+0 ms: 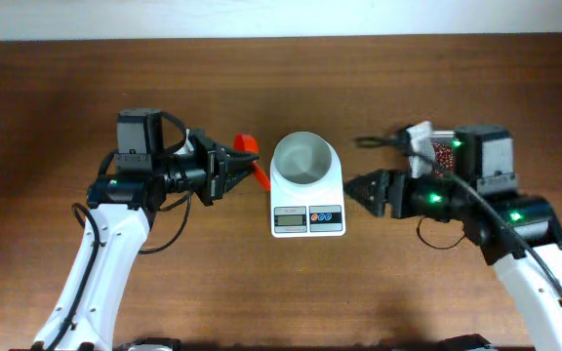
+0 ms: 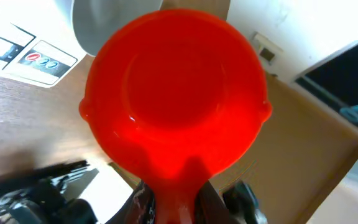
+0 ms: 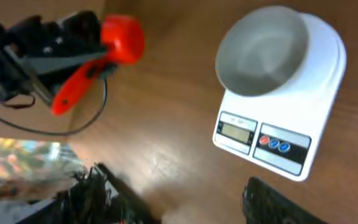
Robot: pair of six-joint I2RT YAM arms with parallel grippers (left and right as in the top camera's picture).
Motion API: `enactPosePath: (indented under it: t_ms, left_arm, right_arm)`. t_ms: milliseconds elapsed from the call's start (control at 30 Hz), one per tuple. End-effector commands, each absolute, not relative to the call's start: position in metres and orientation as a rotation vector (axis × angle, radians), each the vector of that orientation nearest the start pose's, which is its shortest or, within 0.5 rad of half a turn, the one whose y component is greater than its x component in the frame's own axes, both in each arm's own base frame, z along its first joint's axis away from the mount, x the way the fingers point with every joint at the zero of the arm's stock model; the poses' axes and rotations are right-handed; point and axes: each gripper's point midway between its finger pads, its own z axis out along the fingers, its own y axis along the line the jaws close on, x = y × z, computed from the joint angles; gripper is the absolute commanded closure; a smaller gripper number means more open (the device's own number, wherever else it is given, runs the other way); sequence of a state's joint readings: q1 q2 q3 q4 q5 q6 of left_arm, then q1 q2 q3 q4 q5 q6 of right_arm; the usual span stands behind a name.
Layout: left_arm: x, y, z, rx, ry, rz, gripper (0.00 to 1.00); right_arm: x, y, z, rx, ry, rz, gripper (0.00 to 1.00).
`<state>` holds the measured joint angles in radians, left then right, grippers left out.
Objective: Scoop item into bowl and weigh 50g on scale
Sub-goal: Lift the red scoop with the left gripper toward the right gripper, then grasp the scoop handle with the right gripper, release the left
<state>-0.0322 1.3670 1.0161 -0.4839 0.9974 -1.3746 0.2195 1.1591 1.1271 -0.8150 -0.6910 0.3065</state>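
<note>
The white bowl [image 1: 303,159] stands empty on the white scale [image 1: 307,213] at the table's middle; both also show in the right wrist view, bowl [image 3: 263,51] and scale [image 3: 272,140]. My left gripper [image 1: 228,164] is shut on the handle of a red scoop [image 1: 246,146], just left of the bowl. The scoop's cup [image 2: 174,93] fills the left wrist view and looks empty. My right gripper [image 1: 354,187] is open and empty, right of the scale. The reddish-brown beans [image 1: 445,153] show in a container behind the right arm.
A clear tub or bag with the beans [image 1: 427,146] sits at the right, partly hidden by the right arm. A crinkled shiny wrapper [image 3: 17,163] shows at the lower left of the right wrist view. Black cables trail from both arms.
</note>
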Motion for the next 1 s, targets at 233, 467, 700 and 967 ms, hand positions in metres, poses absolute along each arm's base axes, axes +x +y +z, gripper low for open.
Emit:
enactPosePath:
  t_ms: [233,467,700,967]
  left_arm:
    - [0.323,-0.159,0.221,-1.395,2.405,-1.769,1.0]
    - [0.315,-0.181,0.216,-1.345,2.477,-1.722,1.0]
    - [0.314,-0.182,0.216,-1.342,2.479,-1.727,1.0]
    - [0.314,-0.182,0.216,-1.343,2.479,-1.727,1.0]
  right_arm:
    - [0.276,0.278,0.265,-0.333,2.375,0.84,0.24]
    - [0.293,0.304,0.235,-0.334,2.409,0.819,0.44]
    - [0.3,0.302,0.237,-0.311,2.387,0.786,0.81]
    - [0.305,0.304,0.241,-0.306,2.358,0.793,0.8]
